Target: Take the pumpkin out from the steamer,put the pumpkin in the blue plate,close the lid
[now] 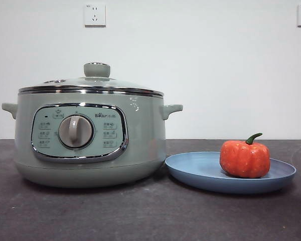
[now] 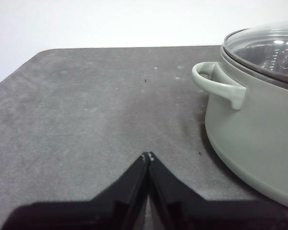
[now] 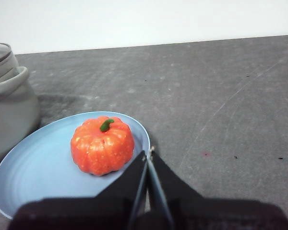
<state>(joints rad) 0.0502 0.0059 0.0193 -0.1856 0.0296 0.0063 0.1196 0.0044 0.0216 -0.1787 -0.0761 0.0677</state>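
The orange-red pumpkin (image 1: 245, 158) sits upright in the blue plate (image 1: 200, 173), right of the sage-green steamer (image 1: 90, 133). The glass lid (image 1: 93, 83) rests on the steamer, its green knob on top. In the right wrist view the pumpkin (image 3: 102, 146) lies in the plate (image 3: 43, 163), and my right gripper (image 3: 148, 152) is shut and empty just beside the plate's rim. In the left wrist view my left gripper (image 2: 147, 155) is shut and empty over bare table, apart from the steamer (image 2: 252, 129) and its lid (image 2: 269, 48). Neither arm shows in the front view.
The dark grey table (image 1: 140, 216) runs to a white wall with two sockets (image 1: 94, 15). The steamer's side handle (image 2: 218, 86) juts toward the left gripper's side. The table's edge (image 2: 19, 67) shows in the left wrist view.
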